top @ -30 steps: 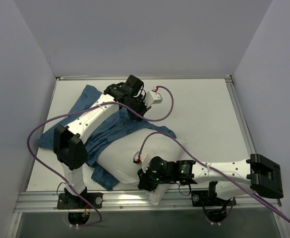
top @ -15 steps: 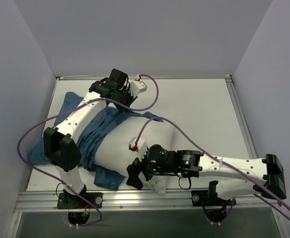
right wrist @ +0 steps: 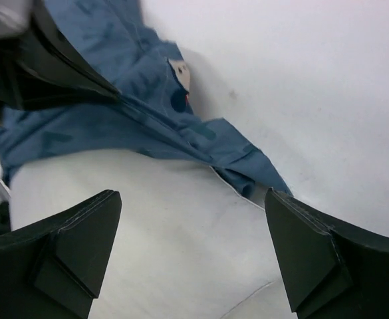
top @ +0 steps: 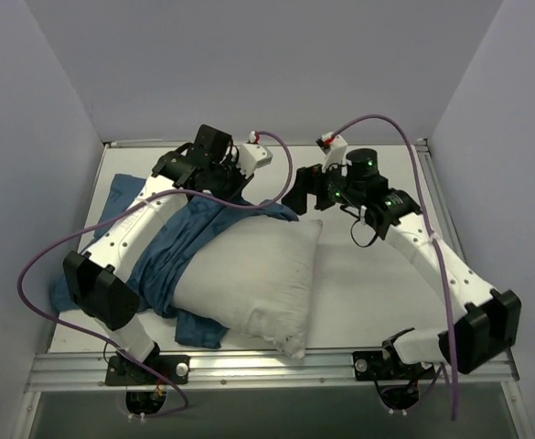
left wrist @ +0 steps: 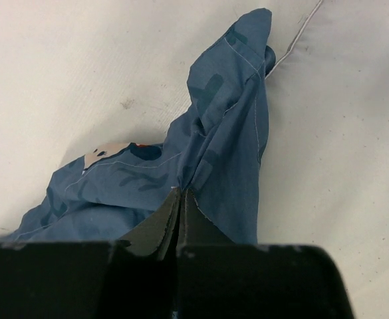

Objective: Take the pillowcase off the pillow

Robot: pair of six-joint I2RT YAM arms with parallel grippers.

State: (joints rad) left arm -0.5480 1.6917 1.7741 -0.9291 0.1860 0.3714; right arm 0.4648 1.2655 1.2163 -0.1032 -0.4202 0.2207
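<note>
The white pillow (top: pixel 249 279) lies across the middle of the table, most of it bare. The dark blue pillowcase (top: pixel 171 251) is bunched over its left end and trails off to the left. My left gripper (top: pixel 238 194) is at the far edge of the pillow, shut on a fold of the pillowcase (left wrist: pixel 227 133), the cloth pinched right at the tips of the left gripper (left wrist: pixel 181 191). My right gripper (top: pixel 299 197) hangs open over the pillow's far right corner. The right gripper (right wrist: pixel 193 196) frames the bare pillow (right wrist: pixel 147 226), with the pillowcase (right wrist: pixel 114 113) just beyond.
White table (top: pixel 377 265) is boxed in by pale walls at the back and both sides. A metal rail (top: pixel 249 366) runs along the near edge. Purple cables (top: pixel 38 274) loop from both arms. The left gripper's dark fingers (right wrist: pixel 61 60) show in the right wrist view.
My right gripper opened, let go of the pillow's near corner and swung to the far side. My left gripper drew the pillowcase further left, and more of the pillow is bare.
</note>
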